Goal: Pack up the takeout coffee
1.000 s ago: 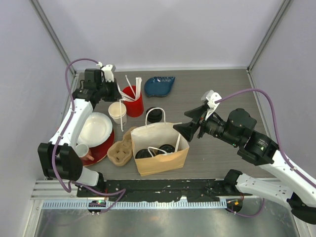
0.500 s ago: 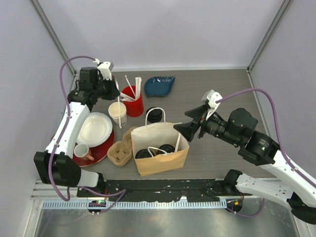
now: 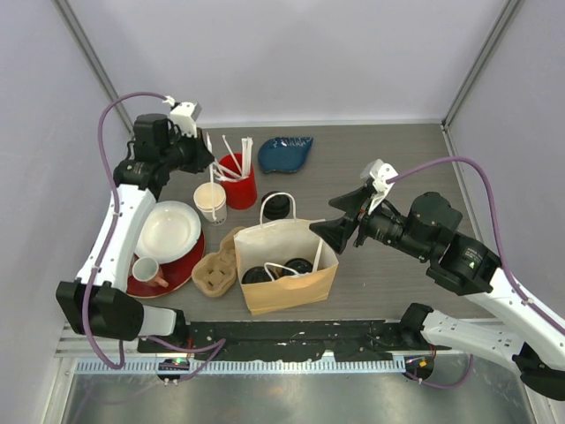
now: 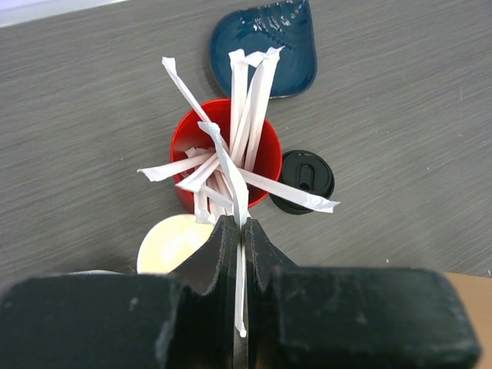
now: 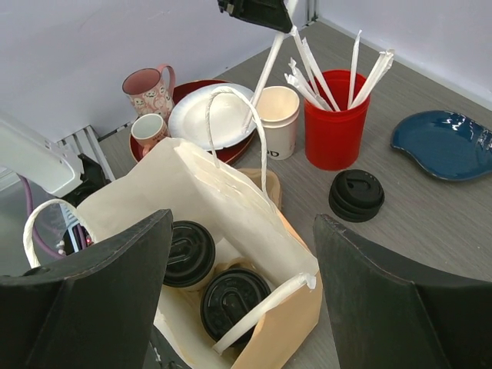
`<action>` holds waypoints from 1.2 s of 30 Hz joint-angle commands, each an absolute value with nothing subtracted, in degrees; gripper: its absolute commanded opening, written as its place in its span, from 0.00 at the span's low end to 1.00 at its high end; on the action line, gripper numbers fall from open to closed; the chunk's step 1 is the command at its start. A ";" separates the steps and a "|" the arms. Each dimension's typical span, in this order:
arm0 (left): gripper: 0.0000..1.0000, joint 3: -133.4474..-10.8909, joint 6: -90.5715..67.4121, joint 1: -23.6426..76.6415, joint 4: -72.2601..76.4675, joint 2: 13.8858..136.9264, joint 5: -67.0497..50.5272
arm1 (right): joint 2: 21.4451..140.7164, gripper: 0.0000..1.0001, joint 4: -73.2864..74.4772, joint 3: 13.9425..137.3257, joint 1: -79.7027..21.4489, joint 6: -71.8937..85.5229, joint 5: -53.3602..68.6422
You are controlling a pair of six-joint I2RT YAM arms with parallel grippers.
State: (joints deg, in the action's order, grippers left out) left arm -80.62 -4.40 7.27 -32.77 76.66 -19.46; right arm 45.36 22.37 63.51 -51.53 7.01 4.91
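Two takeout coffee cups with black lids point(image 3: 258, 275) point(image 3: 298, 264) stand inside the open paper bag point(image 3: 291, 287); they also show in the right wrist view point(image 5: 188, 251) point(image 5: 233, 296). A lidless cream cup point(image 3: 210, 200) stands beside the red cup of wrapped straws point(image 3: 238, 181). My left gripper point(image 3: 201, 155) point(image 4: 237, 224) is shut on one white wrapped straw point(image 4: 234, 177) above the cream cup. My right gripper point(image 3: 331, 231) point(image 5: 242, 223) is open and empty, just right of the bag's rim.
A stack of black lids point(image 3: 278, 207) lies behind the bag. A blue dish point(image 3: 284, 152) sits at the back. A white plate point(image 3: 169, 230) on a red plate, a small mug point(image 3: 146, 269) and a cardboard cup carrier point(image 3: 216, 269) lie left of the bag.
My left gripper has risen, lifting the straw it holds higher over the cream cup. The right arm has not moved.
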 commanded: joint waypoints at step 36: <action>0.15 -77.69 1.06 7.73 -31.11 83.58 -21.09 | 44.56 0.79 21.62 66.44 -51.42 6.59 5.71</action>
